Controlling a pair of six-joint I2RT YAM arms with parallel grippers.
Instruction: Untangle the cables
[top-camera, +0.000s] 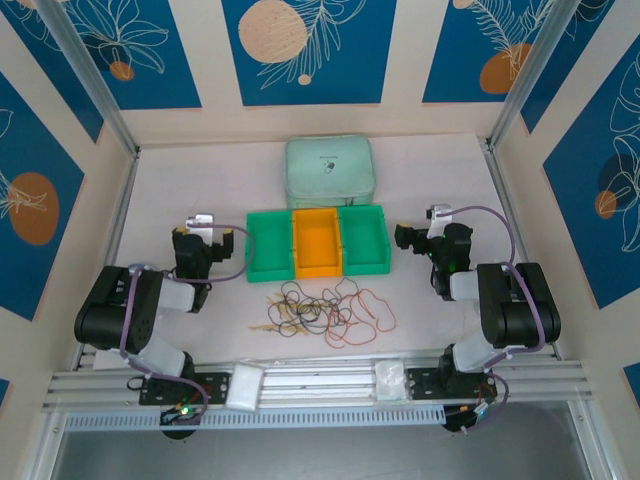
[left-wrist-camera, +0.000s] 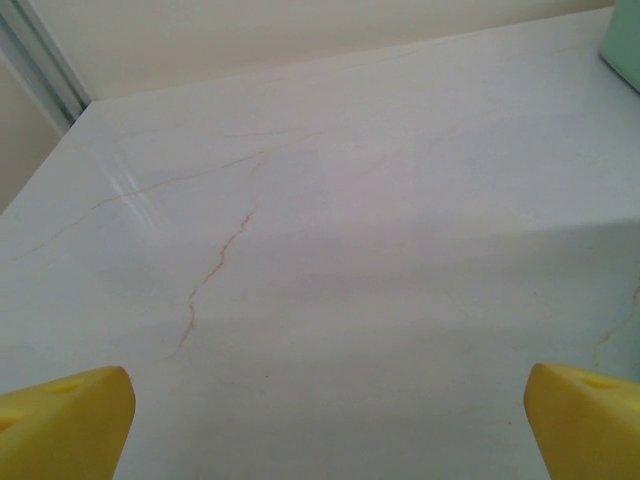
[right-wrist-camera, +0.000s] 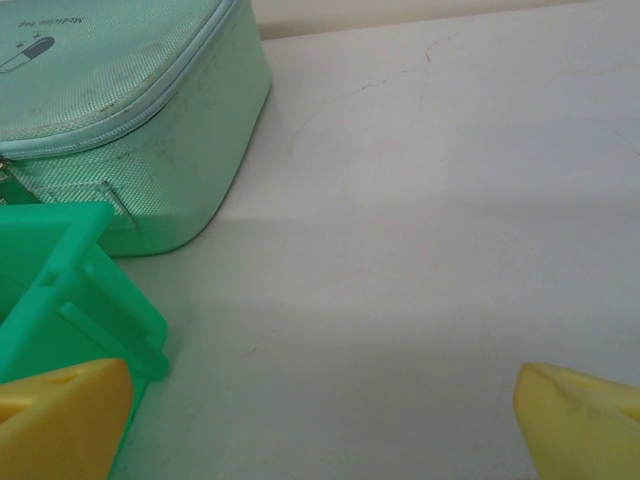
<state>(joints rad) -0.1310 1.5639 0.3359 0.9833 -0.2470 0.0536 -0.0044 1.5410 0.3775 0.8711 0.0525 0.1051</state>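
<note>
A tangle of thin cables (top-camera: 322, 310) lies on the table in front of the bins: black loops in the middle, orange-red loops (top-camera: 365, 318) at the right, pale yellow-tan ones (top-camera: 275, 318) at the left. My left gripper (top-camera: 203, 240) hovers left of the bins and stands open; its yellow fingertips (left-wrist-camera: 65, 420) frame bare table. To the right of the bins my right gripper (top-camera: 428, 237) is open too, with nothing between its yellow fingertips (right-wrist-camera: 580, 420). Both are well apart from the cables.
Three joined bins sit mid-table: green (top-camera: 268, 243), orange (top-camera: 316, 243), green (top-camera: 363, 238). Behind them lies a mint zip case (top-camera: 329, 171) (right-wrist-camera: 130, 120). A green bin corner (right-wrist-camera: 70, 300) is close by my right gripper's left finger. Walls surround the table.
</note>
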